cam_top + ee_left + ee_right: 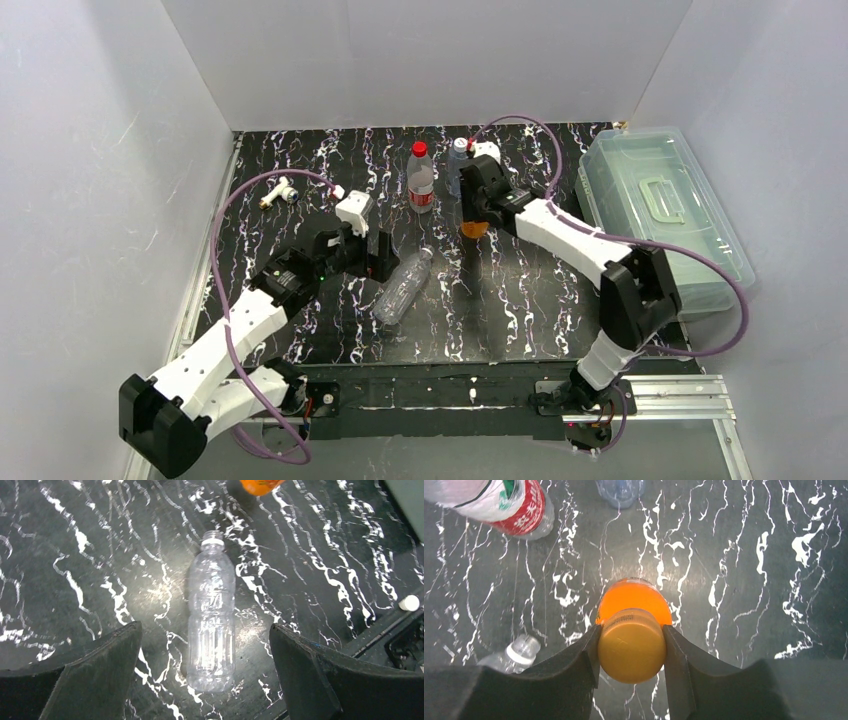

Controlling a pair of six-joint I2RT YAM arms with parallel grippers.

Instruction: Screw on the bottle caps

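Right gripper is pinching the round orange-yellow plastic cap from both sides, dark fingers pressed against its rim. That cap sits on top of the orange-filled bottle, which looks to stand upright a little right of centre on the black white-veined table. I read this as the screwing step on that bottle. I cannot tell from here whether the thread has caught or how far down the cap is.

On my other side, the left gripper hangs with its jaws spread wide over the clear ribbed plastic bottle. It holds nothing. That bottle lies on its side near the middle of the table, and its open neck carries only a white ring and points toward the far right. A small white round cap lies loose near the table's near edge, well apart from the bottle. I judge it a likely match for that bottle.

Standing at the far side are a red-capped bottle with a red label and a second bottle just to its right.

Next I would turn the right wrist while keeping the pinch square and watch that the orange bottle does not spin with it. Then the clear bottle needs standing up before the white cap goes on.
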